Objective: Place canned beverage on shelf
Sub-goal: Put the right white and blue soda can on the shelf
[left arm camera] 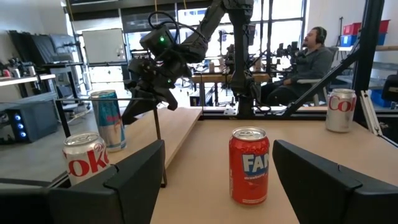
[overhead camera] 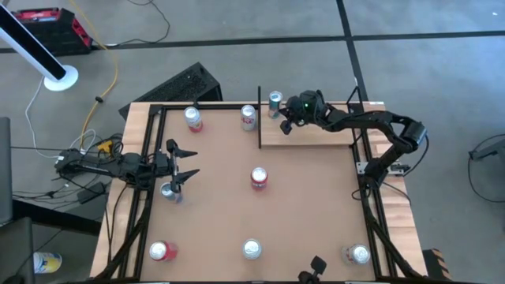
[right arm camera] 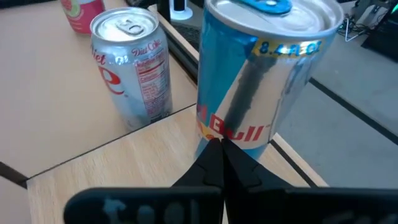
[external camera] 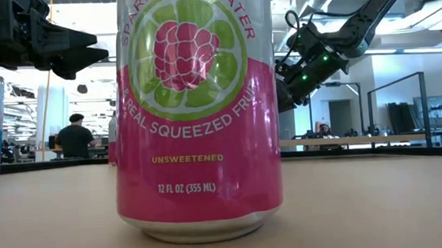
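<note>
A blue and silver can (right arm camera: 261,81) stands upright on the far left corner of the pale wood shelf (overhead camera: 316,132); it also shows in the high view (overhead camera: 274,101). My right gripper (right arm camera: 221,152) is shut, and its tips point at the can's lower wall. In the high view my right gripper (overhead camera: 284,120) is just to the right of the can. My left gripper (overhead camera: 188,162) is open and empty at the table's left side. It faces a red can (left arm camera: 249,165) at the table's middle. My right gripper's shut fingertips (right arm camera: 214,149) come slanting down at the blue can's lower wall (right arm camera: 239,134), from the table's right side. I cannot tell whether they touch it. The can stands upright with its base on the shelf.
A Diet Coke can (right arm camera: 130,68) stands on the tabletop just left of the shelf. Other cans stand at the far left (overhead camera: 193,118), beside my left gripper (overhead camera: 171,192) and along the near edge (overhead camera: 162,251) (overhead camera: 251,248) (overhead camera: 357,254). A seated person (left arm camera: 311,62) is beyond the table.
</note>
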`<state>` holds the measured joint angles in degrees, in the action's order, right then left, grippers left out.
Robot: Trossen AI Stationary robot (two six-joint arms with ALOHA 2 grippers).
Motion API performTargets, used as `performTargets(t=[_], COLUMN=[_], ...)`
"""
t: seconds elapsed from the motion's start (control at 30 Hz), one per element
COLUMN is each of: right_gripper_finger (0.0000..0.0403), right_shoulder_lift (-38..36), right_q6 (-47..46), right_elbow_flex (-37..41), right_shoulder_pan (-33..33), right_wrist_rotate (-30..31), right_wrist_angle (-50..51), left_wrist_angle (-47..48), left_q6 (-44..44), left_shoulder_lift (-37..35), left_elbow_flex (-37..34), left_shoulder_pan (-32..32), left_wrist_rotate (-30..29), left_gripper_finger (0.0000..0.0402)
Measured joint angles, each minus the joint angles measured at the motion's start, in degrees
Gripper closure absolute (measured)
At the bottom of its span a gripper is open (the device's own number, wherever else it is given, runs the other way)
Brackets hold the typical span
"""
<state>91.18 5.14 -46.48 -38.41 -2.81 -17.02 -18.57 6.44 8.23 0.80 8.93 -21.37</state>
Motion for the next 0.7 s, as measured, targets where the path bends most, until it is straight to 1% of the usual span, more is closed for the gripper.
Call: performTargets(t=[0.27, 0.57, 0.7], right_gripper_finger=[0.0387, 0.0384, 0.0384], right_shoulder_lift=[0.0, 0.0, 0.0], right_q6=[-0.6, -1.2, -2.1], right_elbow_flex=[0.0, 0.0, 0.0], right_shoulder_pan=[0.7, 0.6, 1.1], right_wrist_rotate=[-1.4, -0.1, -0.3], right_wrist_angle=[0.5, -1.9, -1.0], left_wrist_angle=[0.0, 0.0, 0.0], left_q6=[0.0, 0.0, 0.0], left_shoulder_lift=[0.0, 0.0, 0.0], left_elbow_flex=[0.0, 0.0, 0.0], left_shoulder_pan=[0.0, 0.0, 0.0], left_wrist_rotate=[0.0, 0.0, -0.1], left_gripper_finger=[0.0118, 0.0118, 0.0118])
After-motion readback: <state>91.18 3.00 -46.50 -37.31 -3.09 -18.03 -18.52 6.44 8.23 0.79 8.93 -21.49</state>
